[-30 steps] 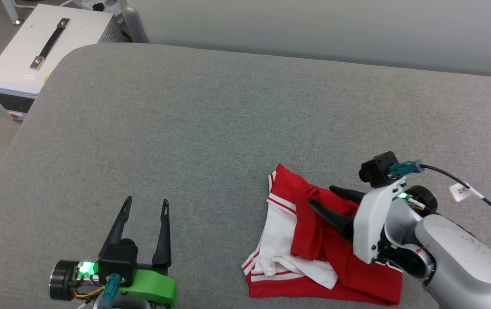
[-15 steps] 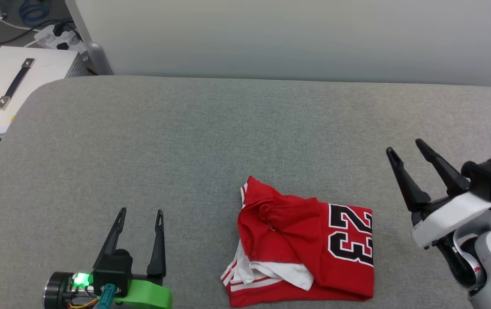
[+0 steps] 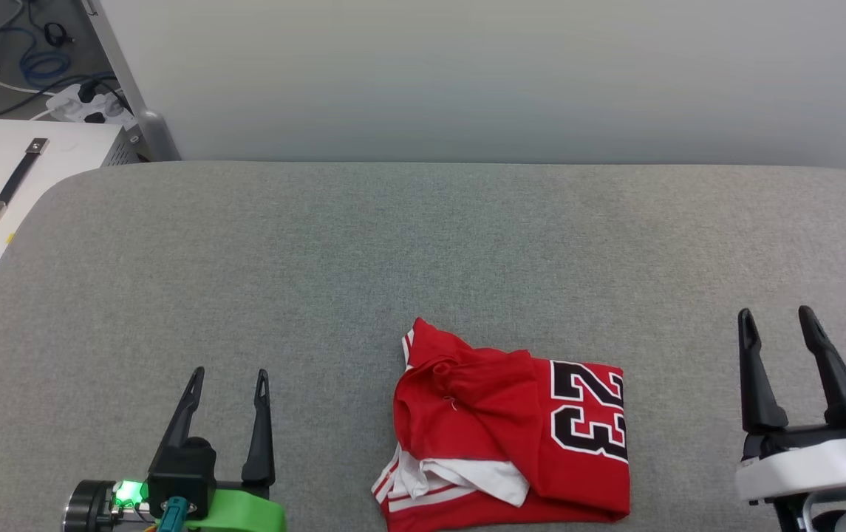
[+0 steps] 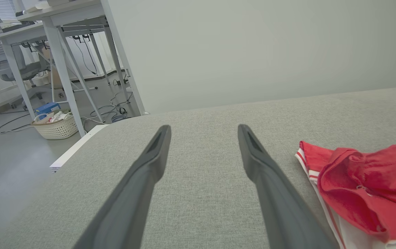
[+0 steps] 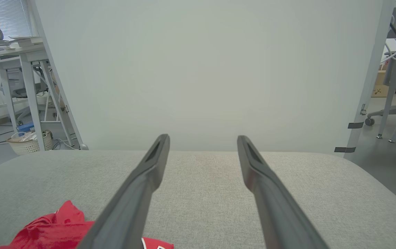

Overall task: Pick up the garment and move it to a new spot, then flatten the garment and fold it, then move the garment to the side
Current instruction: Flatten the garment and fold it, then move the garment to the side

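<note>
Left gripper (image 3: 229,372): released, fingers spread, nothing between them. Sits at the near left edge of the grey pad (image 3: 393,251), fingers pointing away from the robot.

Right gripper (image 3: 775,312): released as well, fingers apart and empty. Sits at the near right, also pointing away.

Garment (image 3: 496,436): lies on the pad between the two grippers, nearer the front edge, touching neither. Folded into a rough rectangle.
- Right half: flat red cloth with a black "23" outlined in white.
- Left half: rumpled red fold on top.
- Near left corner: white sleeve and striped trim showing from under the red layer.

In the left wrist view, seen just right of the fingers; in the right wrist view, low and to the left of them.

Beyond the garment: bare pad up to its rounded far edge.

Off the far left corner: white box (image 3: 31,174) with a black handle, and past it a power strip (image 3: 86,103) with cables on the floor.

Behind the pad: plain pale wall panel (image 3: 482,74).

Farther left, in the left wrist view: woven basket (image 4: 56,128) on the floor under a white desk (image 4: 63,20).
</note>
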{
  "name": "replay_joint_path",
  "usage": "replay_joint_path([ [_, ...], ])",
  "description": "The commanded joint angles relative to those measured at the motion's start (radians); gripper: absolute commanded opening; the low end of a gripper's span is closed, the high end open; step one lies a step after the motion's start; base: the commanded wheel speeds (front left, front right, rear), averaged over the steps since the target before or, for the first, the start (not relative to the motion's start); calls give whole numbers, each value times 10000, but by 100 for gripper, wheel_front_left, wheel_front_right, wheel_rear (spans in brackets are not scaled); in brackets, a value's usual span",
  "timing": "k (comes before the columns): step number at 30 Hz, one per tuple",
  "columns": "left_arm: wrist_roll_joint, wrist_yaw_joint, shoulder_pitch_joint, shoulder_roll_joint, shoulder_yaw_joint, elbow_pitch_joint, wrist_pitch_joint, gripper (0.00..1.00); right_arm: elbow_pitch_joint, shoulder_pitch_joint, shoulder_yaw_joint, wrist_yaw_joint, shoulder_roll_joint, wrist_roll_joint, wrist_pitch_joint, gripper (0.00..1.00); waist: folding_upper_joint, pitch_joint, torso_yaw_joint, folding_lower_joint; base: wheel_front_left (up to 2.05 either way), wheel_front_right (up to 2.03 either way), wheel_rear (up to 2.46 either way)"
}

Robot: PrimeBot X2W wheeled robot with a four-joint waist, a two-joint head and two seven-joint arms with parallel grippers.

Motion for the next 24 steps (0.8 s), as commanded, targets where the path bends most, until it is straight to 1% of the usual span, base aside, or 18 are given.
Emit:
replay_joint_path([
  [1, -68, -27, 161, 45, 19, 34, -59, 100, -159, 244, 14, -7, 157, -233, -76, 100, 0, 7, 12, 0, 0, 0, 0],
  [5, -62, -80, 134, 17, -11, 57, -59, 100, -489, 776, 55, -7, 590, -632, -96, 100, 0, 19, 94, 0, 0, 0, 0],
  [10, -48, -100, 102, -15, -21, 34, -59, 100, -788, 1237, -102, -7, 933, -826, -101, 100, 0, 24, 185, 0, 0, 0, 0],
  [16, -69, -156, 158, -13, 9, 39, -59, 100, -810, 1540, -270, -7, 1052, -1057, -103, 100, 0, -46, 236, 0, 0, 0, 0],
  [24, -59, -193, 242, -19, 37, 71, -59, 100, -606, 1644, -153, -7, 1008, -1240, -104, 100, 0, -117, 252, 0, 0, 0, 0],
])
